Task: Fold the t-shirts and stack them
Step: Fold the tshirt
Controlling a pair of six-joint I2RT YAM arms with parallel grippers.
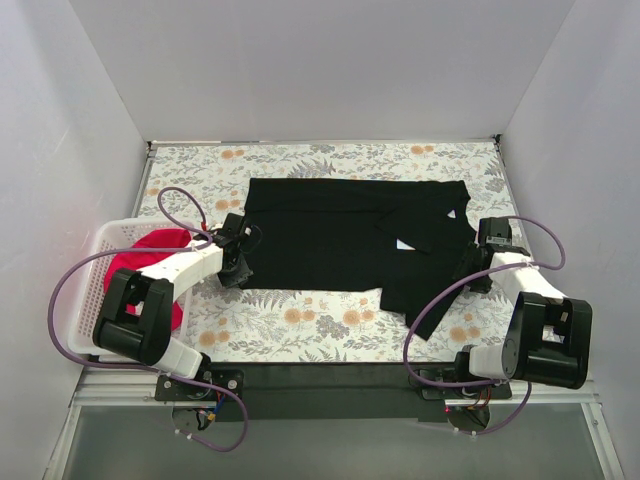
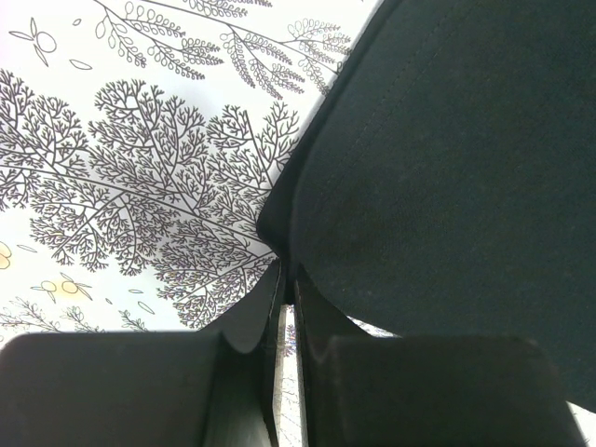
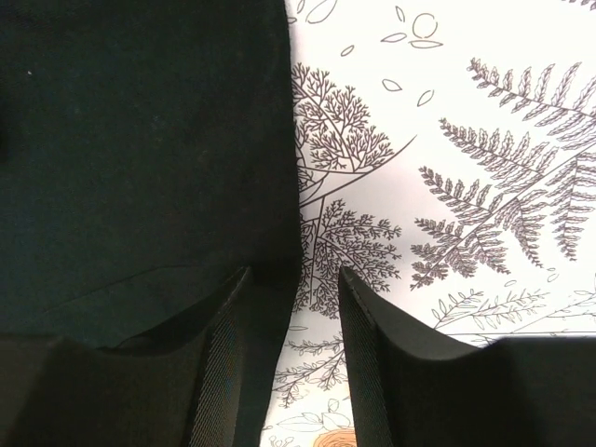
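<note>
The black t-shirt (image 1: 340, 238) lies spread across the flowered table, with one part folded over at its right and a small white label (image 1: 404, 243) showing. My left gripper (image 1: 238, 262) is at the shirt's left edge; in the left wrist view the jaws (image 2: 287, 275) are shut on the black cloth (image 2: 447, 168). My right gripper (image 1: 478, 262) is at the shirt's right edge; in the right wrist view it (image 3: 291, 272) is open, with the cloth edge (image 3: 140, 140) reaching between the fingers. The red-pink t-shirt (image 1: 150, 262) lies bunched in the basket at the left.
A white lattice basket (image 1: 92, 262) stands at the table's left edge beside my left arm. A strip of the black shirt (image 1: 432, 312) trails toward the front right. White walls enclose the table on three sides.
</note>
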